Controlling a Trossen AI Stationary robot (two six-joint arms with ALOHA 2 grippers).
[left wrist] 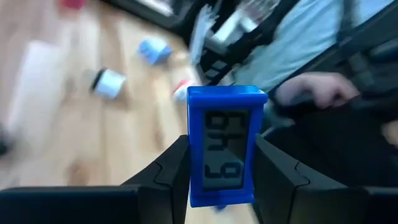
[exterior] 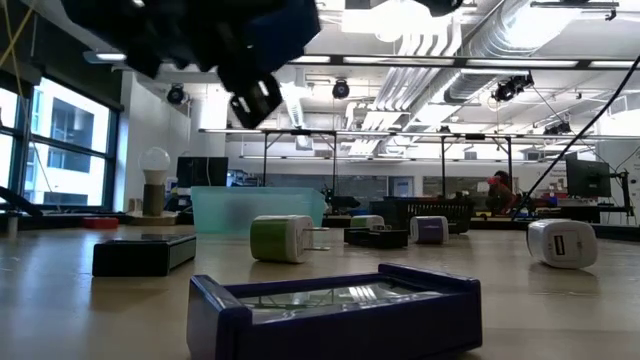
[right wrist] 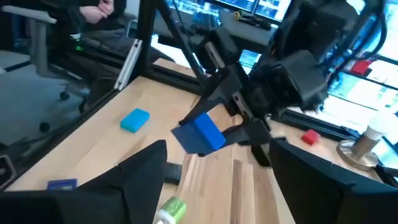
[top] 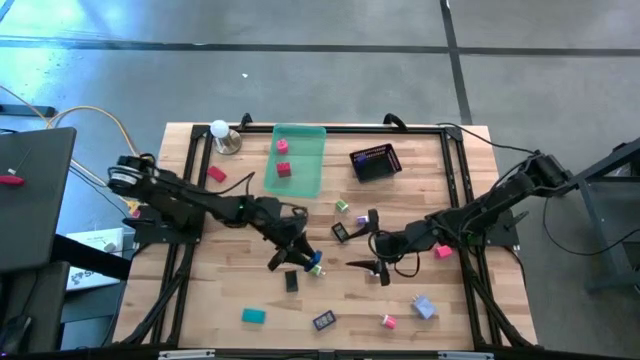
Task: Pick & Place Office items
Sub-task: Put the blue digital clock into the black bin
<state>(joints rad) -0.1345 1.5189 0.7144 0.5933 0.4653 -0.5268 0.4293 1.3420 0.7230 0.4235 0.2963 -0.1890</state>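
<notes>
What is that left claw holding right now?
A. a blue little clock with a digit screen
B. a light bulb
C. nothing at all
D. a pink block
A: the left gripper is clamped on the blue clock, its dark fingers pressing both sides, digits showing on the screen.

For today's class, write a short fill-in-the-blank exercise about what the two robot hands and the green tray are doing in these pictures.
1. The left hand is shut on a small ____ clock.
2. The right hand holds ____.
3. The green tray has ____ small red pieces in it.
4. The black mesh basket stands to the tray's ____ in the high view.

Missing words: blue; nothing; two; right
</notes>
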